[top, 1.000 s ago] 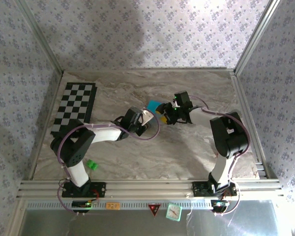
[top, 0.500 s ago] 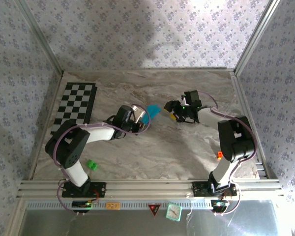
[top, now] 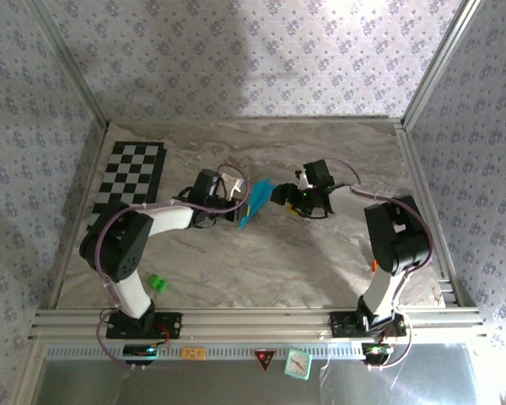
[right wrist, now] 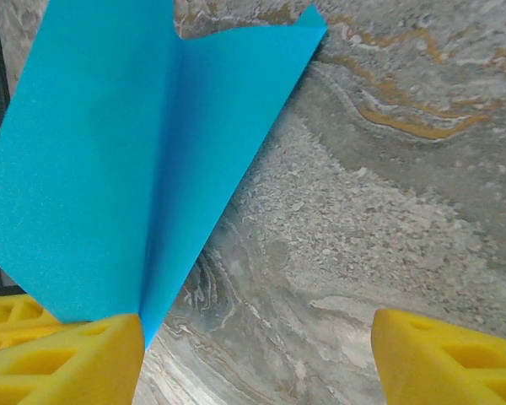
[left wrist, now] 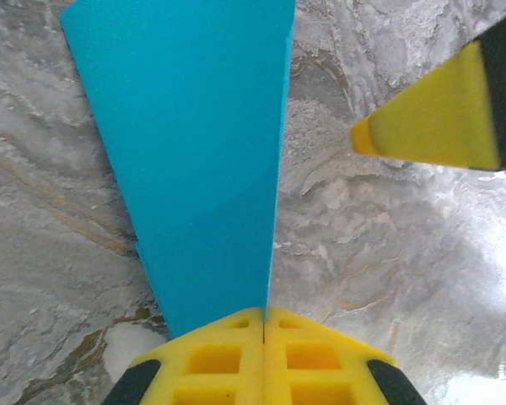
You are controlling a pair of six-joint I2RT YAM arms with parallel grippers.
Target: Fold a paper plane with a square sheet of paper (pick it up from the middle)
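Left gripper clamped on folded cyan paper, held right of checkerboard mat. Right gripper, jaws apart, just beside it. Risk: the narrow end-hold lets the paper swivel or spring unfolded.

Your left arm bends inward from its base, the left gripper tilted, fingers pressed together. Your right arm curls inward opposite, the right gripper facing it, fingers spread wide.
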